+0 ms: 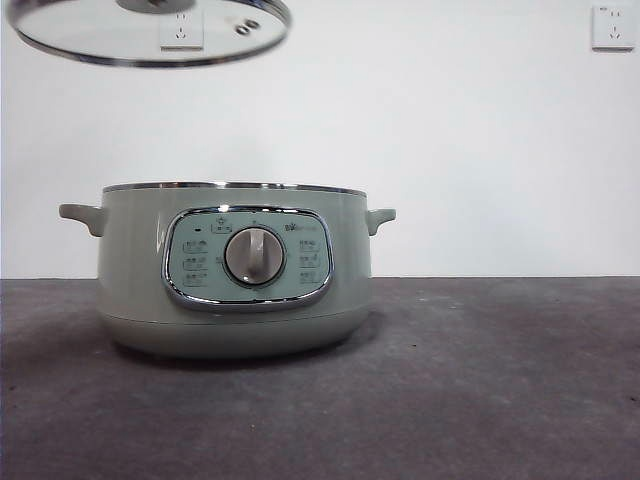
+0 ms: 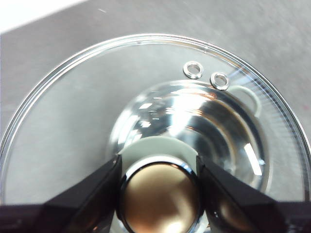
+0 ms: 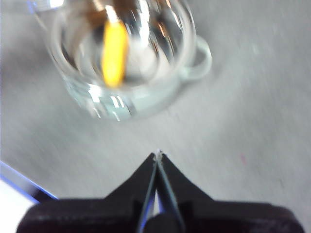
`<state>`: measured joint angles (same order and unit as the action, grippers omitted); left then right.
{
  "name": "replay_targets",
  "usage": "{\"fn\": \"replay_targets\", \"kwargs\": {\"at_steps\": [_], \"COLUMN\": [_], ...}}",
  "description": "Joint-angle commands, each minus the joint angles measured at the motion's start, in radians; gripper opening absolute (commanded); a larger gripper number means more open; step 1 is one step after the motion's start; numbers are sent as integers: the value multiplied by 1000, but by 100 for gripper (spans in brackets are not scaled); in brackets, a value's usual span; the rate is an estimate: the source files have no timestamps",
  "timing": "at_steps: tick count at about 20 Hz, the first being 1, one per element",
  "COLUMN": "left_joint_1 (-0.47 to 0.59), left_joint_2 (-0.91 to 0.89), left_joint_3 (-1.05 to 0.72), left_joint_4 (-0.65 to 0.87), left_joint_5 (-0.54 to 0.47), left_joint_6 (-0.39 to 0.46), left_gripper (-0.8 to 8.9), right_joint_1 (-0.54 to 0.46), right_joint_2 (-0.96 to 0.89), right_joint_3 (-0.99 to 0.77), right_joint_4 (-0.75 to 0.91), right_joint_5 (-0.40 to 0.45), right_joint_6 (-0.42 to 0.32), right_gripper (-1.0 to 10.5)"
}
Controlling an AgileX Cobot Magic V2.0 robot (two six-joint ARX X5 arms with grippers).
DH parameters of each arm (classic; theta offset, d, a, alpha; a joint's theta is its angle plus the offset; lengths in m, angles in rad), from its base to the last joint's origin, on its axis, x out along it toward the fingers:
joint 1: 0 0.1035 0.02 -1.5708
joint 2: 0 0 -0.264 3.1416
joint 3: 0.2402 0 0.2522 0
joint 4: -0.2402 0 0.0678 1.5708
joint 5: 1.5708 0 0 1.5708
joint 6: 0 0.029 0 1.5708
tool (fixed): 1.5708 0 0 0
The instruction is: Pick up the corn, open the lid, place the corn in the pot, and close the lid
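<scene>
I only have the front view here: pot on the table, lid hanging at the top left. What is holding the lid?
Observer: The left gripper, jaws shut on the lid's knob.
Operator: Is the corn in the pot yet?
Observer: Yes, the right wrist view shows the corn lying inside the pot.
Operator: And the right gripper?
Observer: The right gripper is shut and empty, above the table beside the pot.

We see the pot (image 1: 235, 290) on the bench (image 1: 480, 380), the corn (image 3: 115, 53) lying inside it, and the lid (image 1: 150, 35) up above its left side.
</scene>
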<state>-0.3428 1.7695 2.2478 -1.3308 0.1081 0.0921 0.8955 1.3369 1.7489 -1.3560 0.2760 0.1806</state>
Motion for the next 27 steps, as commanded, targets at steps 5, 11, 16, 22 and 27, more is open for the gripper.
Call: {"fn": "replay_targets", "kwargs": {"at_steps": [5,11,16,22,27], "left_joint_1": [-74,-112,-128,-134,-141], "left_joint_2": [89,161,201,228,230], "left_joint_3": [5,5,5,5,5], "left_joint_4": [12,12,12,11,11], "left_joint_5": [3,0,-4,-30,-31], "left_joint_6": [-22,-36,-45,-62,-62], "left_gripper": [-13,-13,-13,-13,-13], "right_joint_1": [2,2,2,2,2], "right_joint_2": [-224,-388,-462,-491,-491], "right_joint_3": [-266,-417,-454,-457,-458], "right_joint_4": [-26,-26,-26,-26,-26], "right_joint_5": [94,151,151,151,151], "right_joint_6": [102,143,142,143,143], "right_gripper": [-11,-11,-11,-11,-11]}}
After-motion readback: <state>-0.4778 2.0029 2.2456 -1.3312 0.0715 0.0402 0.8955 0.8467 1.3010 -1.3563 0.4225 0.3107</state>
